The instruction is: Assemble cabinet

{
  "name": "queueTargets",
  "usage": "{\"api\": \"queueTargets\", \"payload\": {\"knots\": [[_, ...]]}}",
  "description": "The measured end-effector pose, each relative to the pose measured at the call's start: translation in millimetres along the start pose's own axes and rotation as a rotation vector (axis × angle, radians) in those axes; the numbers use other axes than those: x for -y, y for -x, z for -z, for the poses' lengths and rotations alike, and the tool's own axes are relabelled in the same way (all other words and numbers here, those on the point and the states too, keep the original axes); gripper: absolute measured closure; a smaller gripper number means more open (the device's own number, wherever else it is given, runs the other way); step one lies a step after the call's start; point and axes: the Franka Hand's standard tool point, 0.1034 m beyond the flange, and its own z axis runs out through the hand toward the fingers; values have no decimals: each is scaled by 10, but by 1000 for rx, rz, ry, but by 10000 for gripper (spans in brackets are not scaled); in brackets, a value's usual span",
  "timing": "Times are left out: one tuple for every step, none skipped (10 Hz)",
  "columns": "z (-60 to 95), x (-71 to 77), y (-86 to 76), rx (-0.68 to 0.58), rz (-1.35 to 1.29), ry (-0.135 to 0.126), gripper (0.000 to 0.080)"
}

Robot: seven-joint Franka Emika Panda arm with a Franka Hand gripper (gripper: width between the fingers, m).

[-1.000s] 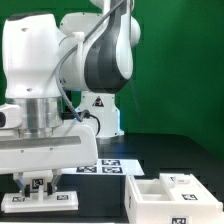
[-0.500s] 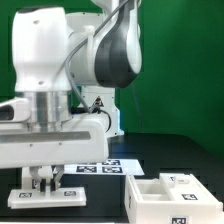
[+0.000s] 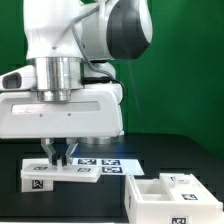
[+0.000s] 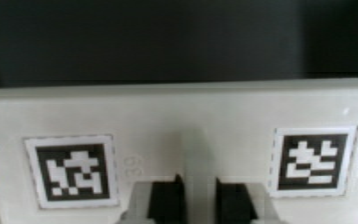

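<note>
One downward-pointing hand, tight on the cabinet panel

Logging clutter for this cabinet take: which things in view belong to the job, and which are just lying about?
Belongs to the job:
- the tool, closed on the flat white panel
- the cabinet box, open, with inner dividers

Just there:
- the marker board, flat on the black table
- the green backdrop
</note>
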Motion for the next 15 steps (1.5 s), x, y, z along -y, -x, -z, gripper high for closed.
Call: {"api": "queueTargets", "payload": {"knots": [[-3, 2, 1, 0, 0, 0, 737], [-2, 2, 1, 0, -1, 0, 737], [33, 34, 44, 5, -114, -3, 737], [75, 103, 139, 15, -208, -9, 737], [126, 232, 278, 27, -316, -16, 737], [178, 355, 343, 34, -436, -22, 737], [174, 355, 351, 26, -419, -22, 737], [163, 347, 354, 27, -420, -20, 737], [162, 353, 354, 28, -419, -20, 737], [160, 352, 356, 28, -419, -20, 737], [156, 364, 378, 33, -452, -20, 737], [150, 410, 471, 52, -560, -19, 737], [150, 478, 560, 63, -673, -18, 737], [150, 555, 585, 66, -703, -16, 737], [147, 576, 568, 64, -698, -18, 737]]}}
